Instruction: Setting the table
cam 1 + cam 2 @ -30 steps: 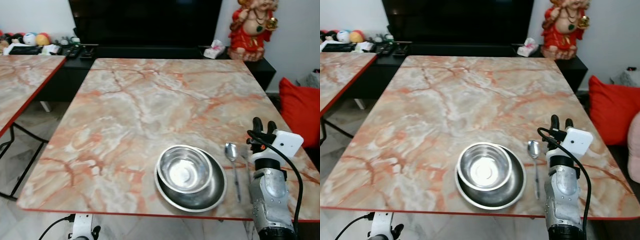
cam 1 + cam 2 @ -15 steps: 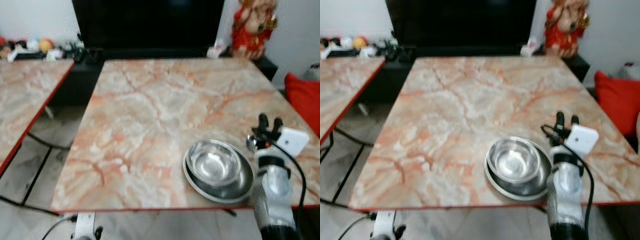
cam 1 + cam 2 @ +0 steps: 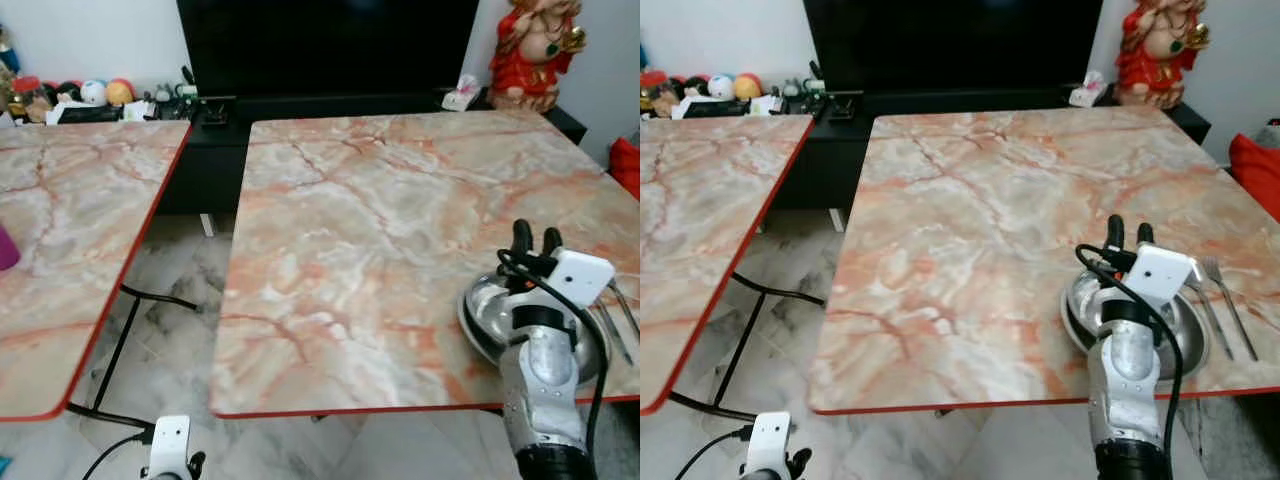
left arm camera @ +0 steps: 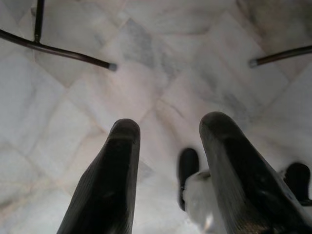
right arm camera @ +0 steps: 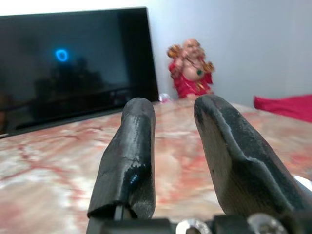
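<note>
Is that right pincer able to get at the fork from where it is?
Probably yes. The right pincer hovers open above the steel bowl, and the fork lies uncovered on the table just beyond the spoon.

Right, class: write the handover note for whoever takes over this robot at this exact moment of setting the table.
Right claw: open, empty, raised over the near right part of the table.
Left claw: open, empty, hanging over the floor.
Done: bowl sits in the plate, with the spoon and fork laid to their right.
Left: cannot tell from these pictures; perhaps more settings.
</note>
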You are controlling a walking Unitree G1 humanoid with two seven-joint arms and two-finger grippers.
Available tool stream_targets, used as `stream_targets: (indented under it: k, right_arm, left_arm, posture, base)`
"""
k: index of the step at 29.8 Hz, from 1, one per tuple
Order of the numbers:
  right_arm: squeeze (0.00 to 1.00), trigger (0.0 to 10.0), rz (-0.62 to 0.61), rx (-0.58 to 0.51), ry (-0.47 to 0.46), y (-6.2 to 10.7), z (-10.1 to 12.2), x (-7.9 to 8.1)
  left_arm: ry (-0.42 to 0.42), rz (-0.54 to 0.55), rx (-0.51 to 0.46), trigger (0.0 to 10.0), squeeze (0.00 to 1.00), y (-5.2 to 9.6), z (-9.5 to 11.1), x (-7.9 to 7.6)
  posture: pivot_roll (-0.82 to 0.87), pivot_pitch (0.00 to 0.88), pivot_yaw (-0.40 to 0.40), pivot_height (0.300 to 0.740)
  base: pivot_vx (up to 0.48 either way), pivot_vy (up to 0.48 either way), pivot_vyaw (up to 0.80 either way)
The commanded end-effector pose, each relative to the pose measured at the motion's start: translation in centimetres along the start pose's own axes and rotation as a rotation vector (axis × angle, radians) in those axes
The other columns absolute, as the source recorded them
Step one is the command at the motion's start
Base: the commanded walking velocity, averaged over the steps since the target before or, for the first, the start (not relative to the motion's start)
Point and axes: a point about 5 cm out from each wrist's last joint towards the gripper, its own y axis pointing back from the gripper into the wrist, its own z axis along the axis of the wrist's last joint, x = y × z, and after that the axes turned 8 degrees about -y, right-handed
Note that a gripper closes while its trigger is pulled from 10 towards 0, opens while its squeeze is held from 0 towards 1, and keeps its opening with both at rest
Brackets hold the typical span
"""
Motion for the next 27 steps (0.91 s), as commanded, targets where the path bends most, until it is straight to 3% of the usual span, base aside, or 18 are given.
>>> stream_targets:
  k: [1,12,18,27]
  right_arm:
    - [0.0,10.0,0.035,-0.004,-0.021,-0.13,-0.01,1.38]
    - [0.0,10.0,0.044,0.001,-0.021,-0.03,-0.04,1.68]
    - [0.0,10.0,0.068,-0.002,-0.001,-0.02,-0.01,2.09]
    - [0.0,10.0,0.077,-0.001,0.0,0.0,-0.05,2.35]
  left_arm:
    - [0.003,0.015,0.029,10.0,0.0,0.21,-0.93,0.6]
    - [0.003,0.018,0.035,10.0,0.0,0.29,-1.21,0.74]
    - [0.003,0.017,0.042,10.0,0.0,0.35,-1.46,0.81]
    - [0.005,0.016,0.049,10.0,0.0,0.4,-1.68,0.78]
  posture:
    - [0.02,0.0,-0.016,0.74]
    - [0.02,0.0,-0.014,0.74]
    - [0.02,0.0,-0.014,0.74]
    - [0.03,0.0,-0.015,0.74]
  base:
    - [0.0,0.431,0.0]
    - [0.0,0.41,0.0]
    - [0.0,0.0,0.0]
    - [0.0,0.24,0.57]
